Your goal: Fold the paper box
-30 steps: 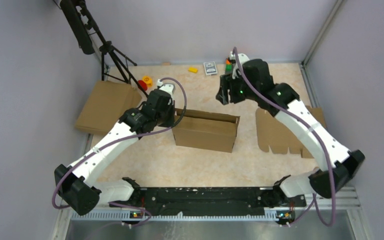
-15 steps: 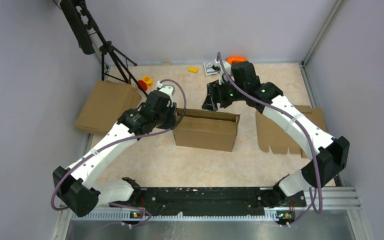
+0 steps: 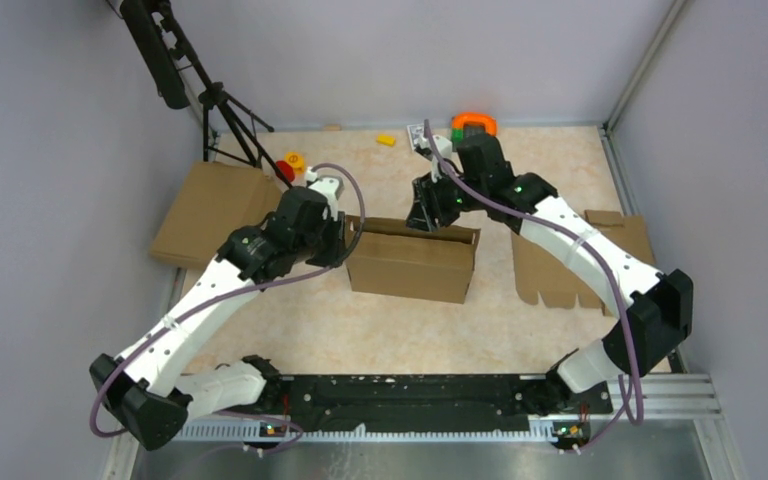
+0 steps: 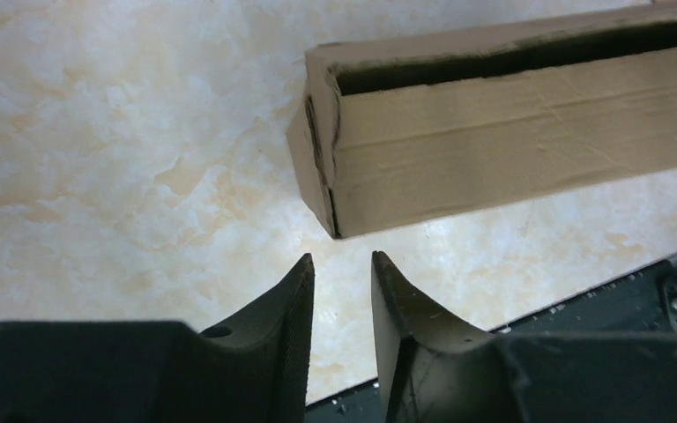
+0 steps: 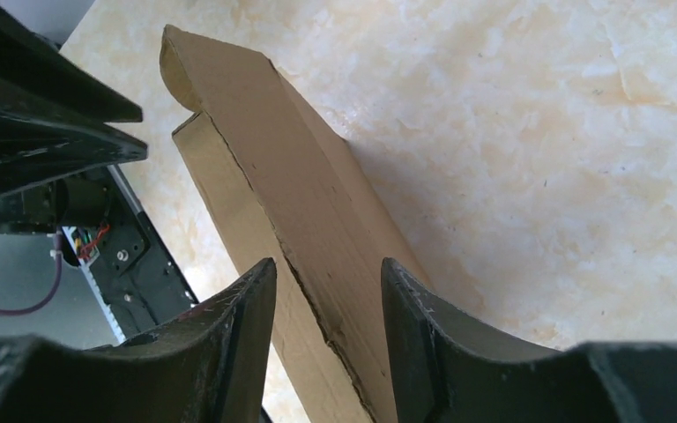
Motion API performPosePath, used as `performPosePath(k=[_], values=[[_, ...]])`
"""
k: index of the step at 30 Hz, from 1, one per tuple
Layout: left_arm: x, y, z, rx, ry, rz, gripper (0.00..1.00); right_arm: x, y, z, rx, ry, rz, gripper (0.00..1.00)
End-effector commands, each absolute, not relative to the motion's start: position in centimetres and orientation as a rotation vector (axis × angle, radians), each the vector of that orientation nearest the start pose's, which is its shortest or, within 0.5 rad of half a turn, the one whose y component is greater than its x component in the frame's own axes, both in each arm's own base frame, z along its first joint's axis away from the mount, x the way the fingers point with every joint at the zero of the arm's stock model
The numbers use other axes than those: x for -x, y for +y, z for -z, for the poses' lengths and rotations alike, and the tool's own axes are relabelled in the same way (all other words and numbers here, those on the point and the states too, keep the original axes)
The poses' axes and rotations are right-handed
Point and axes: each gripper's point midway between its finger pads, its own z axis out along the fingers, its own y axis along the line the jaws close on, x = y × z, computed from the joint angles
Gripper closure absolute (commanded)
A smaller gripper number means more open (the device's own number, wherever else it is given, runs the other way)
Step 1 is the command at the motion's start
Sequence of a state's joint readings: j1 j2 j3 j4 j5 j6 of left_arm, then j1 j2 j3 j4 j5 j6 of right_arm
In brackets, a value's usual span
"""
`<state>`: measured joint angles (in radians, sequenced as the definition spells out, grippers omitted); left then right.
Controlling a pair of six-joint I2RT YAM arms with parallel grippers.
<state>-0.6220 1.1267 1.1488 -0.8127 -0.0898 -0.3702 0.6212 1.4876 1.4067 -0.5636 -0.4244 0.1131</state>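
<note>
The paper box [image 3: 410,262] stands mid-table as a shallow brown carton, its lid slightly ajar along the back. My left gripper [image 3: 344,240] sits just off its left end; in the left wrist view the gripper [image 4: 342,264] is open with only table between its fingers and the box's corner [image 4: 494,150] a little ahead. My right gripper [image 3: 426,214] hovers over the box's back edge. Its wrist view shows it [image 5: 328,273] open, the fingers straddling the seam along the box's top edge [image 5: 300,203], not touching it.
A notched flat cardboard blank [image 3: 570,265] lies right of the box, a closed brown cardboard box at the left. A black tripod [image 3: 215,100] stands back left. Small toys [image 3: 386,139] and an orange item [image 3: 473,122] lie along the back. A black rail [image 3: 410,390] lines the near edge.
My left gripper opened off the box's left end and drew back slightly. My right arm swung down and left from the back of the table to the box's back edge, its jaws narrowing.
</note>
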Motion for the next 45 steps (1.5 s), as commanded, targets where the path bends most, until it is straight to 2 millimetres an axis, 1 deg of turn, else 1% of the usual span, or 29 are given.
performPosePath(k=[1,3,4,8,13,17,22,25,27,28,31,34,36,37,39,45], values=[[-21.8,-18.6,-23.2,-0.310,2.359,0.552,0.77,-28.4,30.7,-26.0,0.869,2.043,-0.874,0.54],[-20.5,-19.6,-22.7,-0.337,2.388,0.649,0.93,-28.3,30.8,-25.9,0.874,2.041,-0.868,0.55],[-20.1,-20.2,-22.5,-0.345,2.390,0.698,0.99,-28.3,30.8,-25.9,0.876,2.041,-0.867,0.56],[-19.5,-23.1,-21.6,-0.360,2.344,0.869,1.00,-28.2,31.0,-25.9,0.884,2.024,-0.868,0.59],[-19.7,-26.5,-21.6,-0.377,2.238,0.960,1.00,-27.9,31.0,-25.8,0.894,2.015,-0.861,0.60],[-20.4,-28.0,-21.1,-0.377,2.154,0.987,1.00,-27.7,30.8,-25.6,0.900,2.012,-0.858,0.59],[-21.3,-28.5,-19.7,-0.363,2.109,0.960,1.00,-27.6,30.7,-24.9,0.923,2.034,-0.848,0.49],[-21.6,-28.8,-19.6,-0.369,2.079,0.956,1.00,-27.7,30.6,-24.5,0.941,2.039,-0.830,0.38],[-21.8,-28.9,-19.5,-0.373,2.063,0.954,1.00,-27.6,30.7,-24.3,0.956,2.043,-0.835,0.35],[-21.8,-29.0,-19.4,-0.375,2.060,0.952,1.00,-27.4,30.8,-24.2,0.965,2.045,-0.846,0.36],[-22.1,-29.1,-19.2,-0.370,2.048,0.948,1.00,-27.0,31.3,-23.9,0.989,2.058,-0.877,0.43],[-22.4,-28.9,-18.8,-0.356,2.049,0.935,1.00,-26.7,31.5,-23.6,1.033,2.042,-0.865,0.49],[-22.4,-28.8,-18.2,-0.346,2.063,0.926,1.00,-26.5,31.4,-23.6,1.039,2.040,-0.867,0.51],[-22.6,-29.0,-18.7,-0.337,2.039,0.935,1.00,-26.3,31.5,-23.6,1.044,2.038,-0.868,0.51],[-22.7,-29.0,-18.5,-0.333,2.034,0.941,1.00,-26.1,31.4,-23.5,1.053,2.037,-0.868,0.54],[-22.9,-29.0,-18.1,-0.328,2.039,0.927,1.00,-25.5,31.4,-23.0,1.067,2.044,-0.867,0.55]])
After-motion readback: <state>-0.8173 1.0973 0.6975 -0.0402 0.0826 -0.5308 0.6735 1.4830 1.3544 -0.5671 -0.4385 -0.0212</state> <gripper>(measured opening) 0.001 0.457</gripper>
